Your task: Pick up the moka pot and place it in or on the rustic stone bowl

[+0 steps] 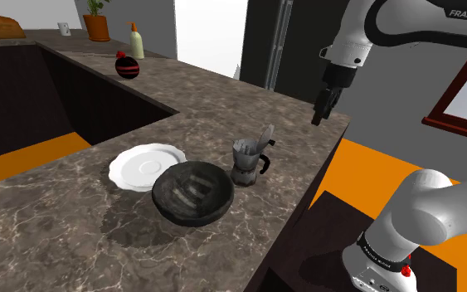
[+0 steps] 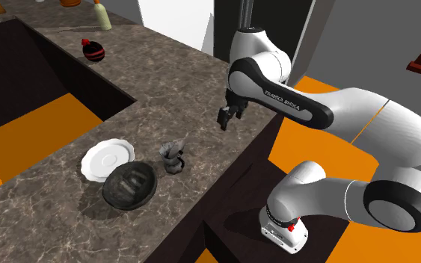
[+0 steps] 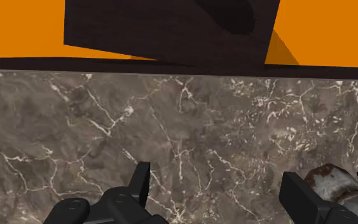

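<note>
Brown marbled counter (image 1: 215, 108) bends in an L beneath me; orange floor (image 1: 368, 170) lies below. Grey wall (image 1: 158, 25) stands beyond it; a red-framed window (image 1: 459, 95) hangs nearby.

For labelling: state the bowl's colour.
Dark charcoal bowl with paler streaks inside, clearest in the shoulder view.

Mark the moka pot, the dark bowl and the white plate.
moka pot (image 1: 245, 164), shoulder view, its body.
dark bowl (image 1: 192, 192), shoulder view, inner wall.
white plate (image 1: 146, 166), shoulder view, its centre.
</note>
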